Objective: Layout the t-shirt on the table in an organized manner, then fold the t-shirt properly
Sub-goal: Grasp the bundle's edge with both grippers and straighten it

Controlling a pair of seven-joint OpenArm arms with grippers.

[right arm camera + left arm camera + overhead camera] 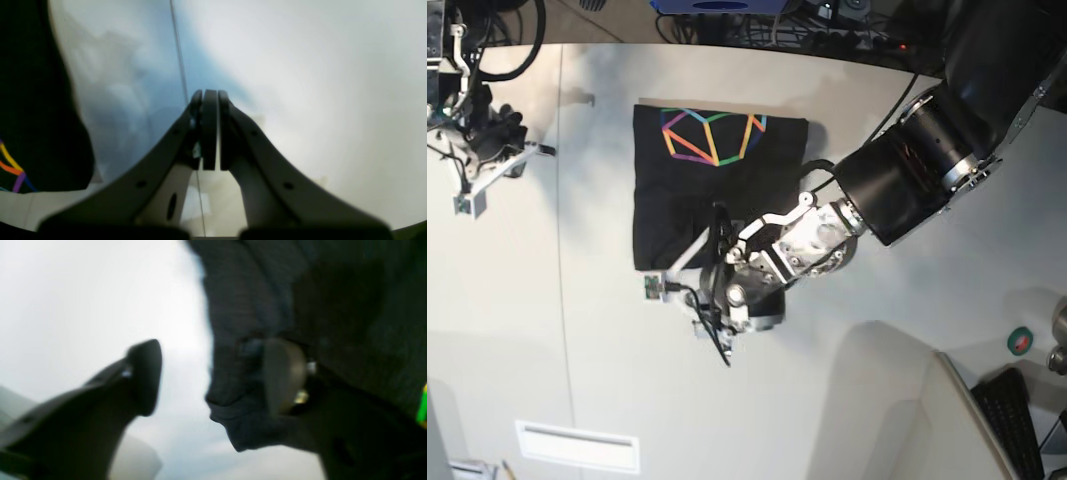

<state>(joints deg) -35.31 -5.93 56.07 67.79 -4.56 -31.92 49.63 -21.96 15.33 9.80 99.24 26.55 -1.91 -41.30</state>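
Black cotton t-shirt (pixel 717 190) with rainbow line print lay folded on the off-white matte table (pixel 547 330). Left gripper (pixel 213 380) gaped wide over its hem; right gripper (pixel 210 100) hung pressed together, empty.

The t-shirt (pixel 717 190) is soft matt knit cloth (weave visible up close); the table (pixel 577 330) smooth and matt

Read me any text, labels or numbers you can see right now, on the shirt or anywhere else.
None can be read.
The t-shirt carries only a rainbow line print, no letters.
The small round red and green object near the table edge is too small to read.
Both wrist views are blurred and show no text.
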